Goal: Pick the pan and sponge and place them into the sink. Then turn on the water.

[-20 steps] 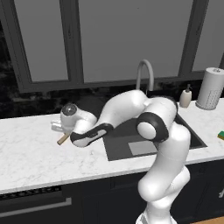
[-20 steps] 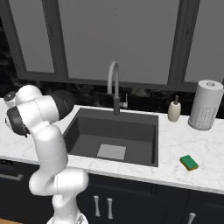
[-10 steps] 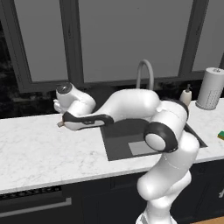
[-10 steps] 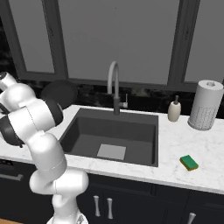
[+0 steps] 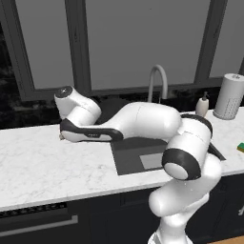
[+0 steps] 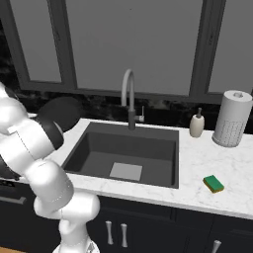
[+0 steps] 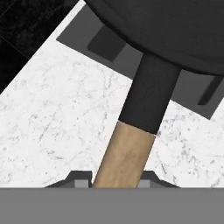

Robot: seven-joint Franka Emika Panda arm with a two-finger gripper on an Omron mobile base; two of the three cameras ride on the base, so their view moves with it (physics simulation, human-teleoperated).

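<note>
I see a white marble counter point(image 6: 207, 163) running along the dark back wall, with the sink point(image 6: 99, 148) set into its middle. At the sink's back edge stands the grey gooseneck faucet point(image 6: 128, 96). On the counter's right stretch, a soap dispenser point(image 6: 197, 124) sits near the back edge, just right of the sink, and a paper towel roll point(image 6: 231, 118) stands farther right along that edge. The green sponge point(image 6: 214, 184) lies close to the front edge, right of the sink's front corner. The counter's left stretch, seen from the left base camera, is bare marble point(image 5: 43, 162).
</note>
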